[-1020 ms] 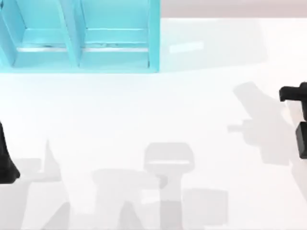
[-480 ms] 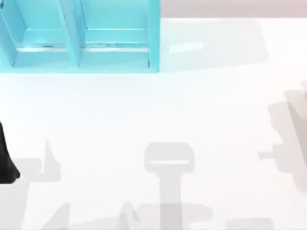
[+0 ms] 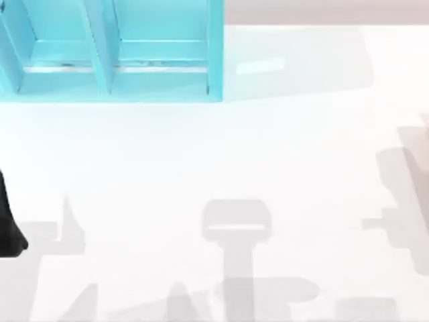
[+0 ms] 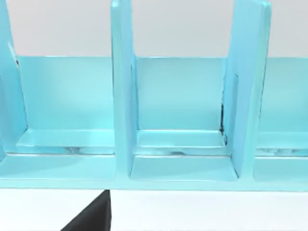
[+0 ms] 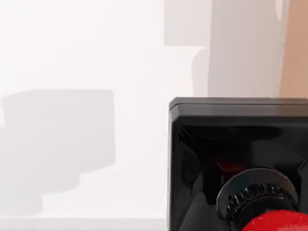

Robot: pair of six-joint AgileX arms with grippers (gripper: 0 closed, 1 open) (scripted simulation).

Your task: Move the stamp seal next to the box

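While the right wrist view hangs close above the stamp seal (image 5: 238, 168) — black square base, red knob (image 5: 276, 222) at the frame's lower edge — whether the right pincer is clenched or released cannot be told. Item: stamp seal, on the white table (image 3: 221, 154), with its place on the table not readable from above. Item: turquoise box (image 3: 110, 50), far left (open compartments). Left arm (image 3: 8, 225) parked at the left edge. Step, as judged: approach or grasp; next, carriage leftward and far, beside the box.
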